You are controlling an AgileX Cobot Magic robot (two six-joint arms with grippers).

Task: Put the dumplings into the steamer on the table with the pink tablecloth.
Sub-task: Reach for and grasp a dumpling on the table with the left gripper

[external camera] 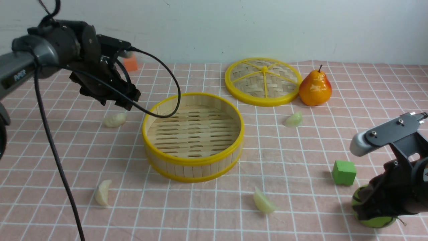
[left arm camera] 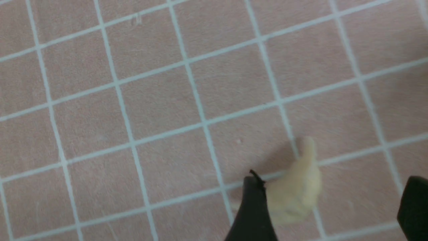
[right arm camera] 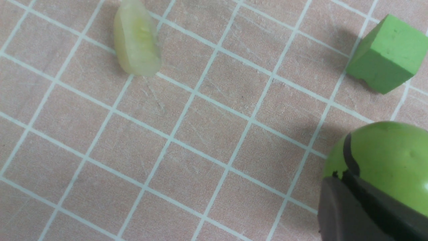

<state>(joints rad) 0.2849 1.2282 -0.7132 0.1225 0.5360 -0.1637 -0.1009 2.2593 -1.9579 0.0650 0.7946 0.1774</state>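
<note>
- The far left dumpling (external camera: 114,119) is found on the pink tablecloth (external camera: 214,214), just beside the left side of the steamer (external camera: 192,163) and below the left claw (external camera: 127,99).
- The far right dumpling (external camera: 293,119) is seen to the right of the steamer, in front of the lid (external camera: 263,81) and the pear (external camera: 315,88).
- The near left dumpling (external camera: 103,197) and the near middle dumpling (external camera: 264,202) are laid toward the front, apart from the steamer.
- All four are outside the steamer, which is set upright near the middle of the table (external camera: 367,77).
- The left claw is held with its jaws apart above the far left dumpling. In the left wrist view that dumpling is seen between the two dark fingers (left arm camera: 250,211), close against one and well apart from the other. It is not touched.
- The right claw (external camera: 381,204) is held low at the front right, over a green ball (external camera: 374,221). Only one finger (right arm camera: 347,211) is shown in the right wrist view, but the jaws are together.
- A green block (external camera: 344,172) is placed near the ball, on its far side.
- An orange block (external camera: 130,63) is partly hidden behind the left arm at the back.
</note>
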